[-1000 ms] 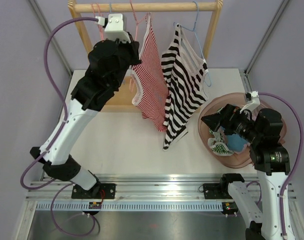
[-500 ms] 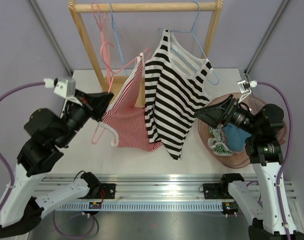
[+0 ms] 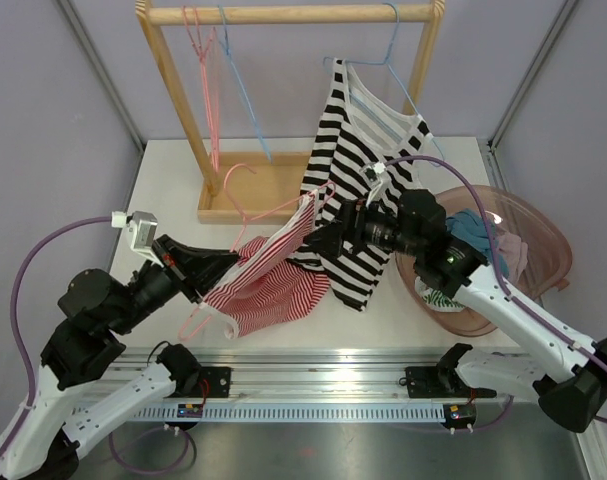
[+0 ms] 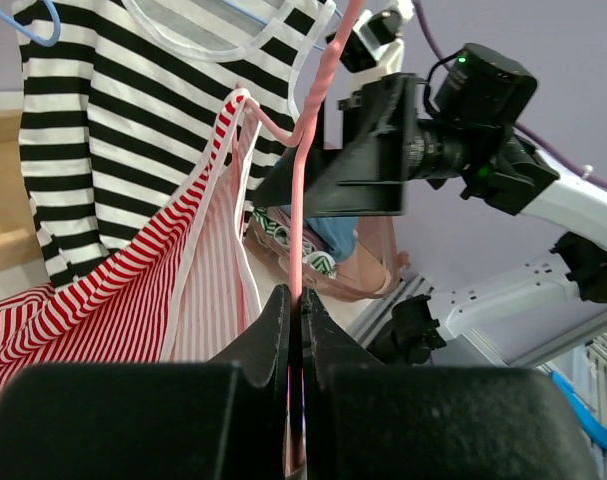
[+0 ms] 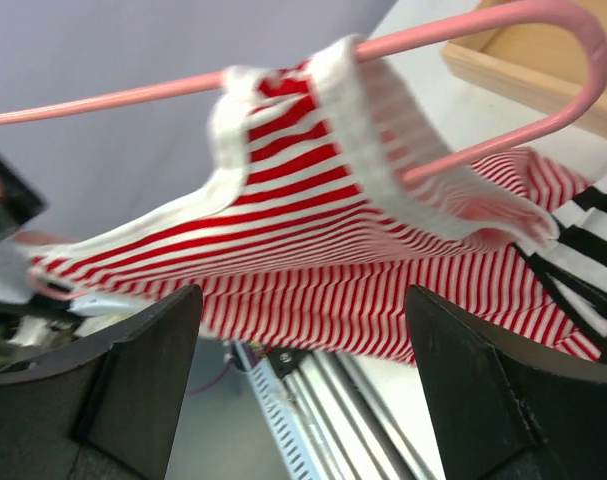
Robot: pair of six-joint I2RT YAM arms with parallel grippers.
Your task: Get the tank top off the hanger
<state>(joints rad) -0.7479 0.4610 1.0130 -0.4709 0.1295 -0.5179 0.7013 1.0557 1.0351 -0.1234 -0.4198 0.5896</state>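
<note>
The red-and-white striped tank top (image 3: 273,285) hangs on a pink hanger (image 3: 283,207) that is off the rail, low over the table's front middle. My left gripper (image 3: 228,265) is shut on the hanger's wire (image 4: 298,230), seen in the left wrist view (image 4: 295,295). The top drapes to its left there (image 4: 133,310). My right gripper (image 3: 325,240) is open at the top's upper strap. In the right wrist view (image 5: 303,295) its fingers (image 5: 143,370) stand wide apart just below the top (image 5: 313,240), and the hanger (image 5: 463,30) runs above.
A wooden rack (image 3: 183,100) stands at the back with empty pink and blue hangers (image 3: 211,90). A black-and-white striped tank top (image 3: 358,190) hangs on a blue hanger right behind my right gripper. A pink basin (image 3: 543,235) with clothes sits at the right.
My left arm has carried the hanger and red top lower and nearer. My right arm has swung left from the basin to the top's strap. The black-and-white top has swung back.
</note>
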